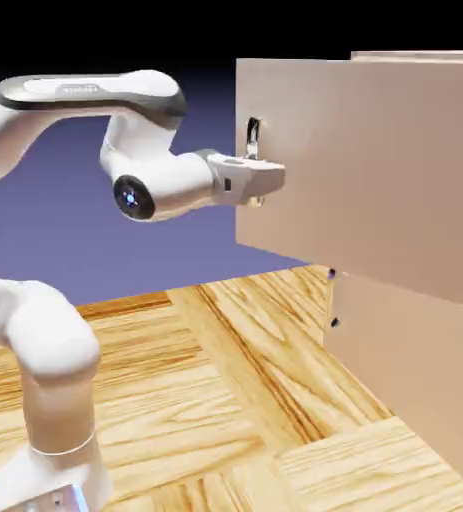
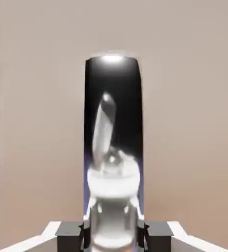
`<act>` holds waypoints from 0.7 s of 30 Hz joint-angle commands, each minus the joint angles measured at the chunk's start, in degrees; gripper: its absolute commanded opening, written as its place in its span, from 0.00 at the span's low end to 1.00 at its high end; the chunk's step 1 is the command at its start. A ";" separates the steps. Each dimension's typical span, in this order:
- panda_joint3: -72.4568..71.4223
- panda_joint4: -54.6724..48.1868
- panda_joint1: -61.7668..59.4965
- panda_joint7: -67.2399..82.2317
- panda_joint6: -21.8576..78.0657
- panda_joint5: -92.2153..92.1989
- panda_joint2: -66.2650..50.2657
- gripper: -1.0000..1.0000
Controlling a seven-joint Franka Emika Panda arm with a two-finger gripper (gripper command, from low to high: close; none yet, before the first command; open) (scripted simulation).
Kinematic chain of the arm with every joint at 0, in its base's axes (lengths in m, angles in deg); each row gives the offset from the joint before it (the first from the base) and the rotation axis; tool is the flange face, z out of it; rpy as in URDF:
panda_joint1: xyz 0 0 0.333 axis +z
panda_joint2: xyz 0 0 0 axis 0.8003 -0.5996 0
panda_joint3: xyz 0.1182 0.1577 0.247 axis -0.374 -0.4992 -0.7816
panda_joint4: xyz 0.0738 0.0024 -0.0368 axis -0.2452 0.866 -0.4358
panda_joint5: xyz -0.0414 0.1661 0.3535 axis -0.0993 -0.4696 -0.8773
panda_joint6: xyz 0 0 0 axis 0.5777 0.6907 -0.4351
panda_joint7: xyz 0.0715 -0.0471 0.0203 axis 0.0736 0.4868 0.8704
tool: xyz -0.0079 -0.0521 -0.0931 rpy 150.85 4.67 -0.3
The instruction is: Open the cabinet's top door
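The cabinet (image 1: 425,57) stands at the exterior view's right, beige-pink and taller than my arm. Its top door (image 1: 375,190) is swung out, its handle edge standing well clear of the lower panel (image 1: 415,380). Near that edge sits the shiny metal bar handle (image 1: 252,133). My gripper (image 1: 259,186) reaches level against the door and is shut on the handle. In the hand view the shiny handle (image 2: 113,128) rises large between the two grey fingertips (image 2: 69,231), with my gripper (image 2: 113,232) closed around its lower part and the door's flat face (image 2: 184,123) behind it.
The wooden floor (image 1: 225,400) spreads below the opened door. My white arm's base column (image 1: 50,400) rises at the lower left. The two small dark ends of the lower door's handle show on the lower panel's edge under the door.
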 commanded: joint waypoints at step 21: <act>21.01 6.08 42.02 -17.67 -36.02 37.82 16.74 0.00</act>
